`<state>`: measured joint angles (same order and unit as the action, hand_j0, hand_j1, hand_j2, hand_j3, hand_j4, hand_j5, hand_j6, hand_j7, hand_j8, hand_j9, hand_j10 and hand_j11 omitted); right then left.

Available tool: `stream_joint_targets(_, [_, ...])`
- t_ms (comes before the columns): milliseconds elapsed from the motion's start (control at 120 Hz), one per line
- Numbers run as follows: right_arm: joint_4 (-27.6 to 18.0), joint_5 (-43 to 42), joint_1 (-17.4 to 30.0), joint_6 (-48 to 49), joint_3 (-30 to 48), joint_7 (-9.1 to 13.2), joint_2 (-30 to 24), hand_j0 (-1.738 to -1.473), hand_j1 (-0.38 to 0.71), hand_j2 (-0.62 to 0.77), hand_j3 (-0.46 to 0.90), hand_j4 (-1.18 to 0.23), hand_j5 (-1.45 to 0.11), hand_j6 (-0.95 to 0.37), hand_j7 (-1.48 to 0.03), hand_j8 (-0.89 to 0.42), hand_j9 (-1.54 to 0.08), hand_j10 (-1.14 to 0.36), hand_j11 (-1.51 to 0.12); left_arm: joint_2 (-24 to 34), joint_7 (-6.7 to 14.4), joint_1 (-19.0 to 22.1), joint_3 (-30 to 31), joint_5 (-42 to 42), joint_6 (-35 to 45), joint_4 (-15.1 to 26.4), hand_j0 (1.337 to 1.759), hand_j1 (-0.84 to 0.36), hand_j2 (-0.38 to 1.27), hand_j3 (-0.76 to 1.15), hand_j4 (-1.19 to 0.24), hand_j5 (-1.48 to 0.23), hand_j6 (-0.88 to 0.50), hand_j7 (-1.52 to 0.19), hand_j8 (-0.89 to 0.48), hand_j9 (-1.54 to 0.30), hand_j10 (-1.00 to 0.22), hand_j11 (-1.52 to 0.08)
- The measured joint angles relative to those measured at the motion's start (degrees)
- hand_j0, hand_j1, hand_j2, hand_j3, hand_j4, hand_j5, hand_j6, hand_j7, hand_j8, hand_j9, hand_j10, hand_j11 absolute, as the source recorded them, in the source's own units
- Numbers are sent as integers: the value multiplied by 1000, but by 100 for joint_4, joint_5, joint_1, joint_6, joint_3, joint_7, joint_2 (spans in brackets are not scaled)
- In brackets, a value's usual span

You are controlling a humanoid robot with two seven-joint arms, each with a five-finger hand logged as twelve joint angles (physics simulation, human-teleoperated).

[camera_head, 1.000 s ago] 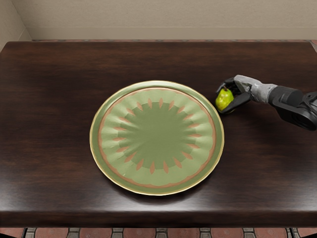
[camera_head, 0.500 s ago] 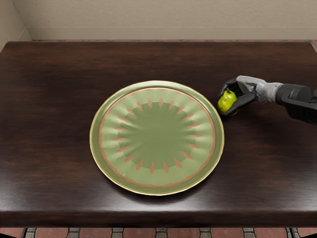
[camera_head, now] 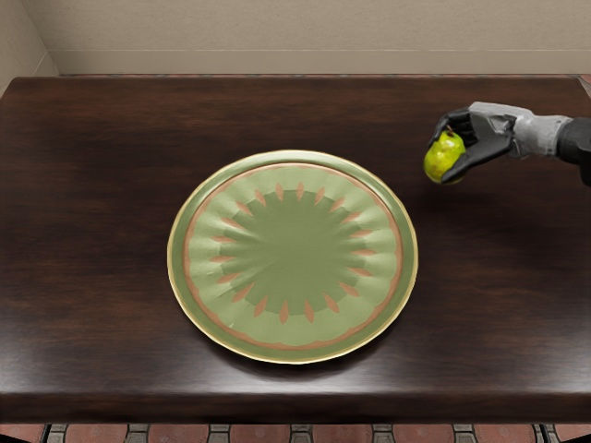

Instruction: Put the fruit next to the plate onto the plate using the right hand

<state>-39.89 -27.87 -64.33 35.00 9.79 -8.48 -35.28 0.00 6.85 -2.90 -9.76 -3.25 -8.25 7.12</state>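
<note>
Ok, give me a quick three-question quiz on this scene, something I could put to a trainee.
1. True or false: the pear lies on the plate.
2. Whose fingers are wrapped around the pear? A) left hand B) right hand C) neither
3. Fill in: in the picture, the pear is to the plate's upper ____.

Key: 1 false, it is held beside the plate. 2 B, the right hand, whose arm comes in from the picture's right edge. 3 right.
</note>
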Motion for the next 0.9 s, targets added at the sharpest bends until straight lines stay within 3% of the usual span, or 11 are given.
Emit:
stream_joint_targets(183, [-921, 241, -122, 17, 3, 73, -258, -1655, 282, 449, 1, -660, -1104, -403, -1043, -294, -1075, -317, -1093, 0, 0, 2, 0, 0, -1, 0, 1658, 348, 0, 0, -1, -1, -1, -1, -1, -1, -1, -1])
stream_joint_targets(300, [-1347, 318, -146, 15, 19, 86, -277, -1655, 203, 356, 1, -697, -1108, -444, -1044, -331, -1078, -357, -1095, 0, 0, 3, 0, 0, 0, 0, 1658, 348, 0, 0, -1, -1, -1, -1, -1, -1, -1, -1])
stream_joint_targets(392, [-1490, 334, -135, 10, 25, 98, -162, -1656, 173, 332, 1, -720, -1102, -477, -1044, -366, -1075, -387, -1089, 0, 0, 8, 0, 0, -1, 0, 1658, 348, 0, 0, -1, -1, -1, -1, -1, -1, -1, -1])
stream_joint_targets(667, [-1588, 304, -137, 5, 2, 542, 746, -1656, 59, 220, 1, -769, -1090, -562, -1045, -444, -1064, -478, -1074, 0, 0, 3, 0, 0, -1, 0, 1658, 348, 0, 0, -1, -1, -1, -1, -1, -1, -1, -1])
stream_joint_targets(692, [-1589, 300, -138, 6, -6, 578, 842, -1656, 79, 245, 1, -770, -1091, -560, -1045, -440, -1064, -472, -1075, 0, 0, 4, 0, 0, -1, 0, 1658, 348, 0, 0, -1, -1, -1, -1, -1, -1, -1, -1])
stream_joint_targets(700, [-1590, 298, -139, 0, -9, 587, 873, -1656, 79, 257, 3, -778, -1078, -552, -1045, -493, -1067, -454, -1081, 0, 0, 2, 0, 0, -1, 0, 1658, 348, 0, 0, -1, -1, -1, -1, -1, -1, -1, -1])
stream_joint_targets(833, [-1590, 119, -139, -14, -39, 707, 1360, -1656, 184, 497, 0, -784, -1079, -565, -1045, -437, -1060, -443, -1053, 0, 0, 1, 0, 0, 0, 0, 1658, 348, 0, 0, -1, -1, -1, -1, -1, -1, -1, -1])
stream_joint_targets(900, [-1584, 10, -124, -53, -48, 742, 1507, -1657, 226, 546, 0, -784, -1084, -533, -1045, -411, -1061, -426, -1050, 0, 0, 1, 1, 0, 0, 0, 1658, 348, 0, 0, -1, -1, -1, -1, -1, -1, -1, -1])
